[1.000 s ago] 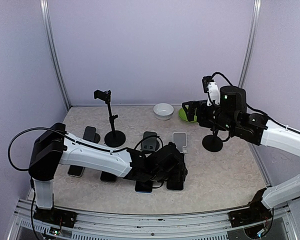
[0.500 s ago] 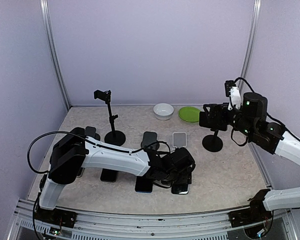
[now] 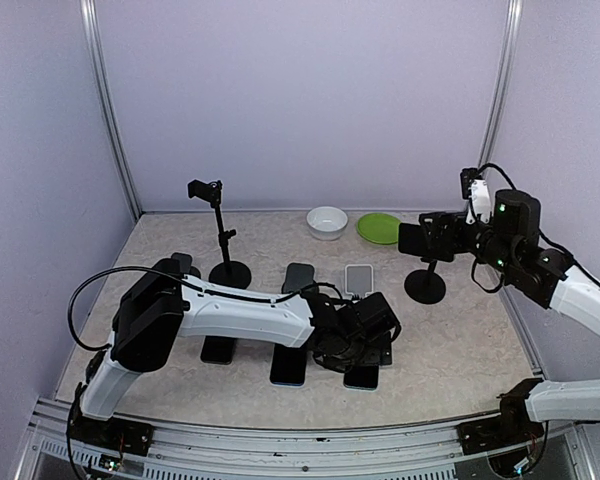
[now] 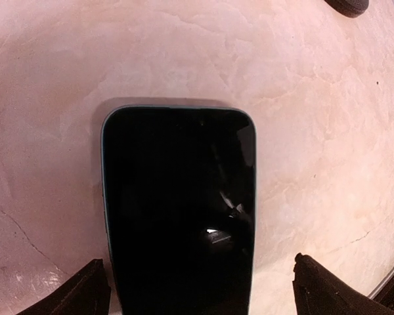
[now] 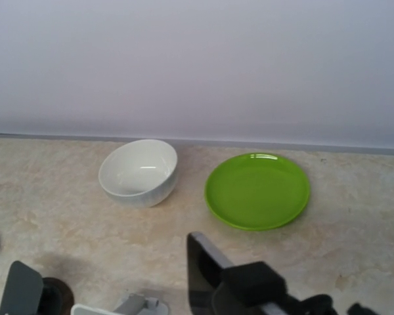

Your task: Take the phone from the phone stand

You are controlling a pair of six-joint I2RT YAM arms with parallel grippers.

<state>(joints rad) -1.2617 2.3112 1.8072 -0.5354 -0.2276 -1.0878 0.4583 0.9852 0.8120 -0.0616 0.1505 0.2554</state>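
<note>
A black phone [image 4: 178,210] lies flat on the table, screen up, seen from above near the front [image 3: 362,377]. My left gripper [image 4: 203,292] hovers just over its near end [image 3: 365,350], open, with both fingers clear of the phone's edges. At the right stands a phone stand [image 3: 425,287] with a dark phone [image 5: 207,269] still in its black clamp [image 5: 253,285]. My right gripper [image 3: 448,238] is level with that phone, just in front of it, open and holding nothing. Its fingertips do not show in the right wrist view.
A second stand [image 3: 228,272] with an empty clamp is at the back left. Several other phones lie flat around the middle, such as the silver one [image 3: 358,280]. A white bowl [image 3: 327,222] and a green plate [image 3: 379,228] sit by the back wall.
My left gripper has opened and let go of the black phone, which now lies on the table. The left arm slid slightly right. The right arm drew back to the right.
</note>
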